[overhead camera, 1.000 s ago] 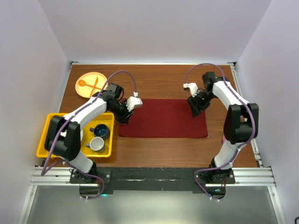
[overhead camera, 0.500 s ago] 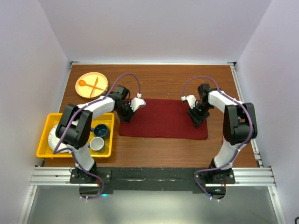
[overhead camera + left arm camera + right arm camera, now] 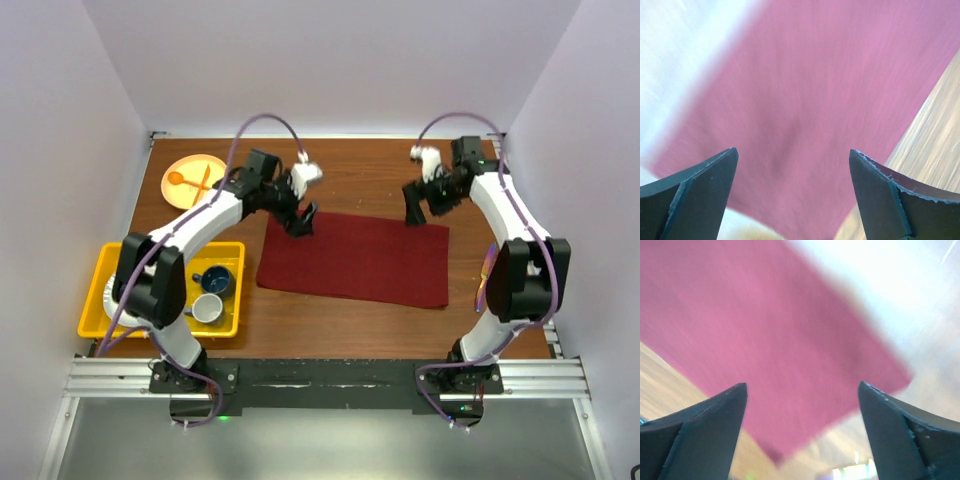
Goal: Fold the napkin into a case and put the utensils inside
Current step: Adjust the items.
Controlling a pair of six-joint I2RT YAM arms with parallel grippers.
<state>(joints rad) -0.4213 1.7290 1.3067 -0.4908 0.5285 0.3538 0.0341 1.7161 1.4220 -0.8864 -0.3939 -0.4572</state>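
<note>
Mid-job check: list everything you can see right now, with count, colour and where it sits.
table: 1, brown wood, under everything
napkin: 1, maroon, lying flat mid-table
plate: 1, orange, far left corner
spoon: 1, orange, on the plate
fork: 1, orange, crossing the spoon
tray: 1, yellow, near left edge
blue cup: 1, in the tray
pale cup: 1, in the tray
white dish: 1, in the tray, partly hidden
left tool: 1, black, open, napkin's far left end
right tool: 1, black, open, napkin's far right end
</note>
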